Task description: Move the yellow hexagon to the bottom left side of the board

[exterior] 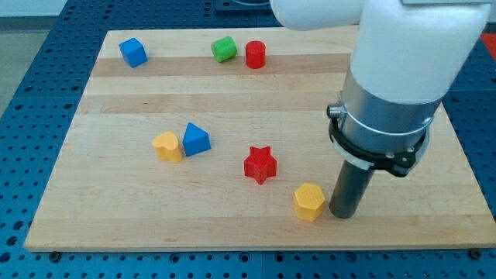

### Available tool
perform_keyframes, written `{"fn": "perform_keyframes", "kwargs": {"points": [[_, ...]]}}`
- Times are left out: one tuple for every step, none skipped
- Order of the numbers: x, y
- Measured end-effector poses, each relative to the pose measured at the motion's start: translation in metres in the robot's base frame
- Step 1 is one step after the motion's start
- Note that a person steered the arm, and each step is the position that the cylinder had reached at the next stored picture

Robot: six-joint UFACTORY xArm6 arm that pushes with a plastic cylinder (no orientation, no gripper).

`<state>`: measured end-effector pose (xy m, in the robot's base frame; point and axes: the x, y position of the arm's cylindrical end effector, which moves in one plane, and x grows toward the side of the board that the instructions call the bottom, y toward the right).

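Note:
The yellow hexagon [309, 201] lies on the wooden board [116, 225] near the view's bottom, right of the middle. My tip [342, 214] stands just to the right of the hexagon, close beside it; I cannot tell if they touch. The white arm body covers the board's upper right.
A red star [260, 164] lies up and left of the hexagon. A yellow heart-like block [167, 146] and a blue triangle [195, 139] touch at the middle left. A blue cube [132, 52], a green block [224, 49] and a red cylinder [256, 55] lie along the top.

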<state>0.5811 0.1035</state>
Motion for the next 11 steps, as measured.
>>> {"fn": "perform_keyframes", "kwargs": {"points": [[0.0, -0.019], [0.0, -0.059], [0.0, -0.107], [0.0, -0.147], [0.0, -0.095], [-0.016, -0.071], [-0.039, -0.106], [-0.025, -0.132], [-0.009, -0.159], [0.013, -0.194], [0.023, -0.205]]}}
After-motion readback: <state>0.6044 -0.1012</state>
